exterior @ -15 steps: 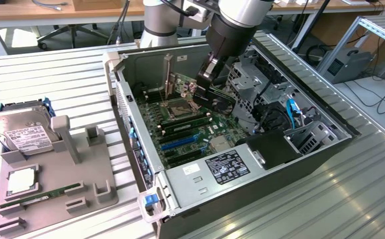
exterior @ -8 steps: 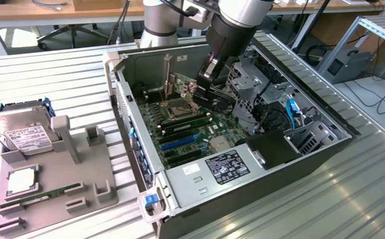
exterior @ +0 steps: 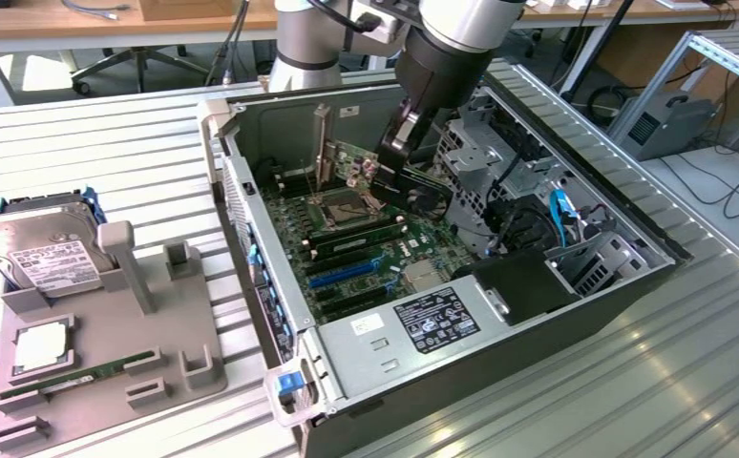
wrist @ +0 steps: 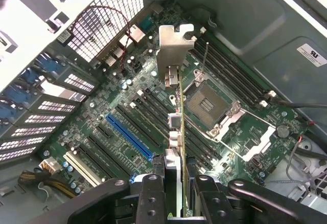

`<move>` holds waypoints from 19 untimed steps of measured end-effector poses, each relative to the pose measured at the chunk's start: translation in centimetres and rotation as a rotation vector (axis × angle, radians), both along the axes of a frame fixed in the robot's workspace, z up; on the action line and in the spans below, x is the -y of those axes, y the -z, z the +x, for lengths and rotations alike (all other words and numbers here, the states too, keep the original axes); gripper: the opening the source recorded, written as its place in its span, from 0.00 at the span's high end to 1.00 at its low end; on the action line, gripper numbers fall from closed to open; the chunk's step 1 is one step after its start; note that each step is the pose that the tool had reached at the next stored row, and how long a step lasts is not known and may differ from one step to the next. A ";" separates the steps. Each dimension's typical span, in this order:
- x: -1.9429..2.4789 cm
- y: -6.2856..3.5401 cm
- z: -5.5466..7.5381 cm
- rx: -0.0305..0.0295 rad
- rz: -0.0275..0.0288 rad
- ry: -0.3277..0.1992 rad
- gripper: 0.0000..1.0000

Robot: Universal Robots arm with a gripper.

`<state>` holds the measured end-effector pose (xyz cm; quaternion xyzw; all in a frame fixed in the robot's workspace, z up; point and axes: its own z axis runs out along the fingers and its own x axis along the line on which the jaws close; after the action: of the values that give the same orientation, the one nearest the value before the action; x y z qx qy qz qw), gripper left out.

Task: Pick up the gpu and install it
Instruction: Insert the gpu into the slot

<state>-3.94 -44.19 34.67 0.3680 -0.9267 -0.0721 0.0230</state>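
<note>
The gpu (exterior: 354,164) hangs inside the open computer case (exterior: 267,286), over the motherboard near the CPU socket (exterior: 340,207). Its silver bracket (exterior: 321,138) points toward the case's back wall. My gripper (exterior: 395,151) comes down from above and is shut on the card's upper edge. In the wrist view the gpu (wrist: 180,132) shows edge-on as a thin line between my fingers (wrist: 152,198), with its bracket (wrist: 173,50) at the far end. It hovers between the blue slot (wrist: 130,137) and the CPU socket (wrist: 212,101), clear of the board.
A metal drive cage (exterior: 478,162) and loose cables (exterior: 560,215) crowd the case on the exterior view's right of the card. Outside the case, a grey fixture tray (exterior: 153,382) holds a hard drive (exterior: 38,253), a CPU (exterior: 41,348) and a green memory stick (exterior: 76,375).
</note>
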 end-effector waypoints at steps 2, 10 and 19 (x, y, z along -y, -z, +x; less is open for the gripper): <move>0.00 0.00 0.0 0.0000 -0.0001 -0.003 0.73; 0.00 0.00 0.0 0.0000 0.0000 -0.021 0.73; 0.00 0.00 0.0 0.0000 -0.0001 -0.047 0.73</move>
<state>-3.94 -44.19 34.68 0.3895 -0.9179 -0.0715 0.0246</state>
